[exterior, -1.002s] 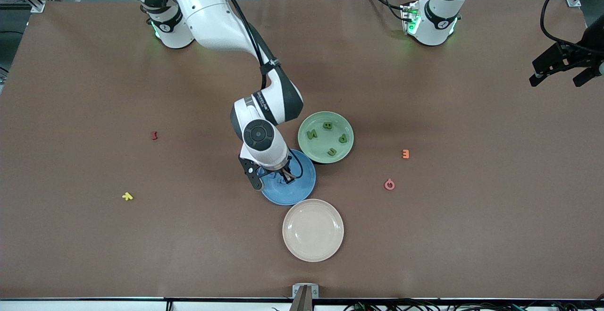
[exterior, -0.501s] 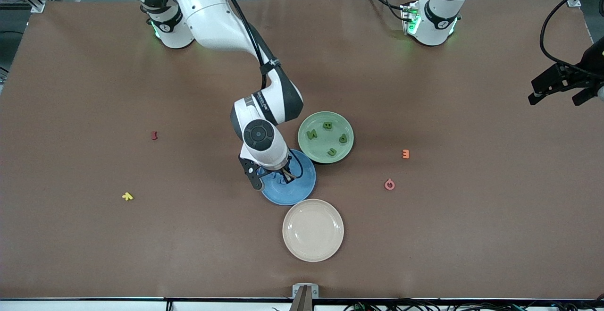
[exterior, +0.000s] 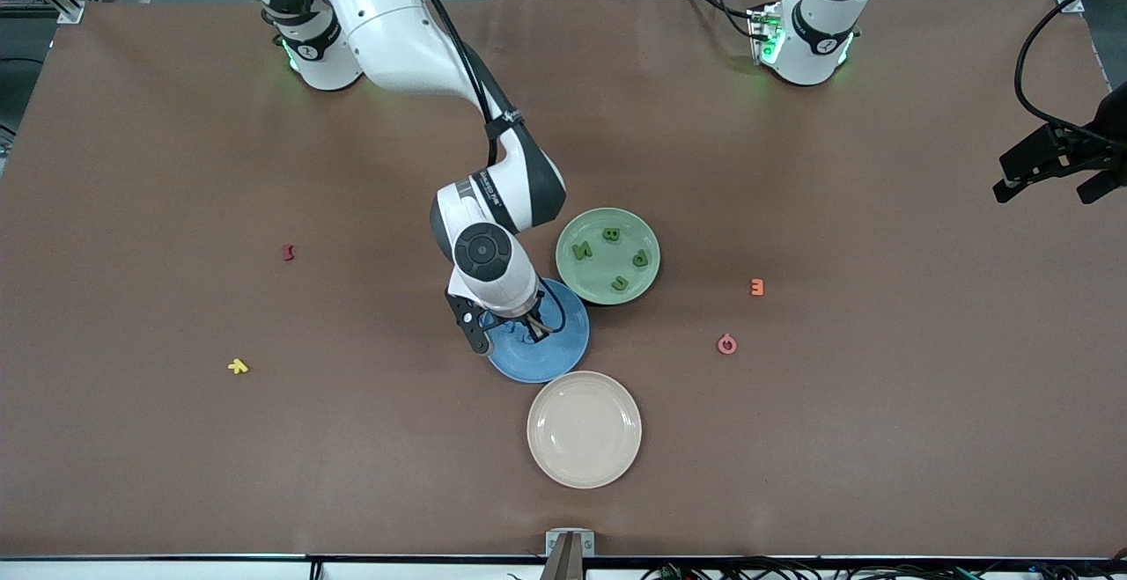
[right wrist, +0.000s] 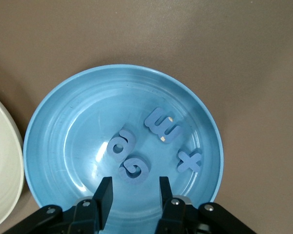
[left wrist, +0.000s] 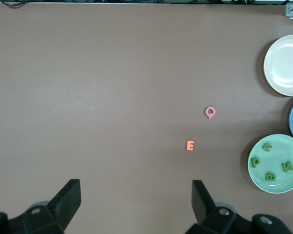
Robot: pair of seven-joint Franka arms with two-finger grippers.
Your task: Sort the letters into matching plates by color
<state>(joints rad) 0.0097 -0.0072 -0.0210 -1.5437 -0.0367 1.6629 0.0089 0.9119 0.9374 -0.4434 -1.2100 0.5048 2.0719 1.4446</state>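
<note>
My right gripper [right wrist: 133,192] hovered over the round blue plate [right wrist: 58,141], fingers parted and grasping nothing; four small blue foam letters [right wrist: 162,126] lay inside it. My left gripper [left wrist: 136,197] waited, spread wide and empty, above the table's left-arm end. Four green letters [exterior: 611,234] sat in the pale green plate [exterior: 651,247].

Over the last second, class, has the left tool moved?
Yes. In the front view the left tool has shifted away from the left arm's base, lower in that view, at the table's edge.
</note>
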